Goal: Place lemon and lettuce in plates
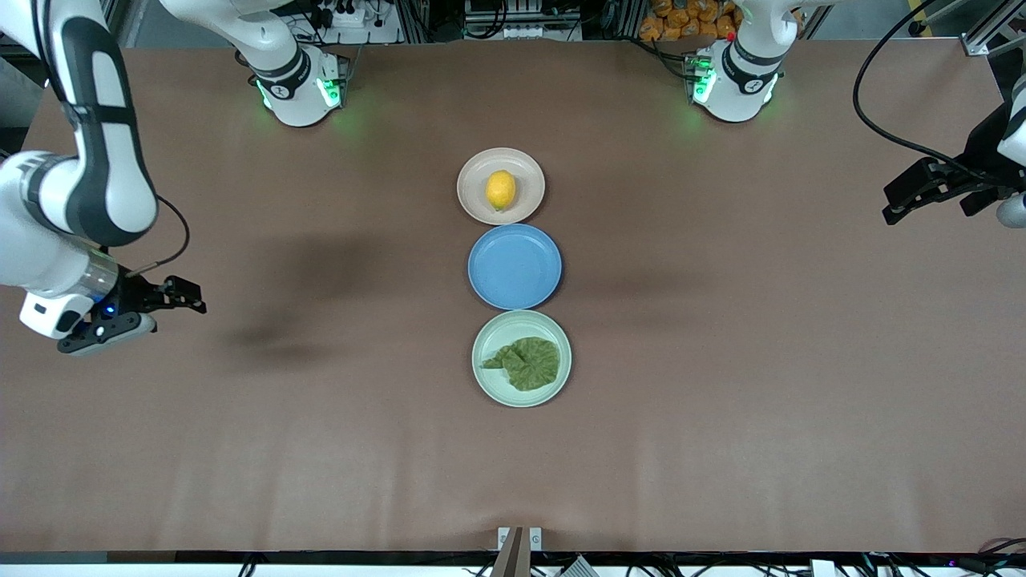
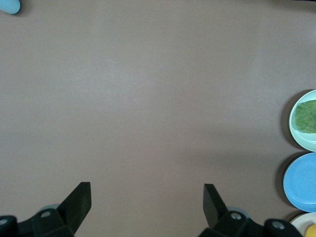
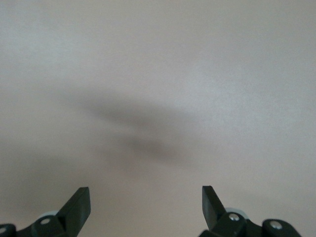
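Observation:
The yellow lemon (image 1: 500, 190) lies in the beige-pink plate (image 1: 474, 172), the plate farthest from the front camera. The crinkled green lettuce (image 1: 527, 362) lies in the mint green plate (image 1: 489, 385), the nearest one. In the left wrist view the lettuce (image 2: 306, 116) and its plate (image 2: 295, 132) show at the edge, with a sliver of the lemon (image 2: 311, 230). My left gripper (image 1: 896, 210) is open and empty over bare table at the left arm's end; it also shows in the left wrist view (image 2: 147, 197). My right gripper (image 1: 192, 298) is open and empty over bare table at the right arm's end; it also shows in the right wrist view (image 3: 146, 200).
An empty blue plate (image 1: 515, 266) sits between the two other plates; it also shows in the left wrist view (image 2: 301, 181). The brown table (image 1: 721, 401) spreads wide around the row of plates. The arm bases stand along the table edge farthest from the front camera.

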### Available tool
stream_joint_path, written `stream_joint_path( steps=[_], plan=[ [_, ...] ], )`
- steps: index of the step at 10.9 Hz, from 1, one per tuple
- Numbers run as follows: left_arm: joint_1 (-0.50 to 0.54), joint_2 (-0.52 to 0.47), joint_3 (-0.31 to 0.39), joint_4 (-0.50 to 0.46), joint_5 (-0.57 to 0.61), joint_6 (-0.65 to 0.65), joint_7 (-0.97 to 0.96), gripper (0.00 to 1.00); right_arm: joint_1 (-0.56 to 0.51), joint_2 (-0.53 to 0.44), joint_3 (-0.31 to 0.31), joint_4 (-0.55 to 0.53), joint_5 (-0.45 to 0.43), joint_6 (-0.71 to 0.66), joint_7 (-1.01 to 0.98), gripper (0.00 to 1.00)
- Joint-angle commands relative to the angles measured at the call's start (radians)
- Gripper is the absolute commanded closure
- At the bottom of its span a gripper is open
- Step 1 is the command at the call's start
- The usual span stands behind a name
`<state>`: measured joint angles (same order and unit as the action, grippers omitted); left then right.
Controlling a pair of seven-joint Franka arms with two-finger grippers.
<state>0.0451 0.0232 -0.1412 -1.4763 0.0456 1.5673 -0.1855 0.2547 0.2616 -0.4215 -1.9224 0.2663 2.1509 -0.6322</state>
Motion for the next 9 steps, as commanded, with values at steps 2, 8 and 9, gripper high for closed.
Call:
stream_joint_path(
  steps=[2,8,9],
  plan=[
    [0.009,-0.009,0.005,-0.002,-0.024,-0.01,0.04,0.0,0.001,-0.088,0.004,0.075,-0.126,-0.16,0.118,0.0],
    [0.01,-0.009,0.006,-0.004,-0.024,-0.01,0.04,0.0,-0.116,-0.12,0.146,0.209,-0.182,-0.379,0.259,0.0],
    [0.01,-0.008,0.006,-0.004,-0.024,-0.01,0.04,0.0,-0.199,-0.136,0.241,0.214,-0.22,-0.381,0.279,0.0]
  ],
)
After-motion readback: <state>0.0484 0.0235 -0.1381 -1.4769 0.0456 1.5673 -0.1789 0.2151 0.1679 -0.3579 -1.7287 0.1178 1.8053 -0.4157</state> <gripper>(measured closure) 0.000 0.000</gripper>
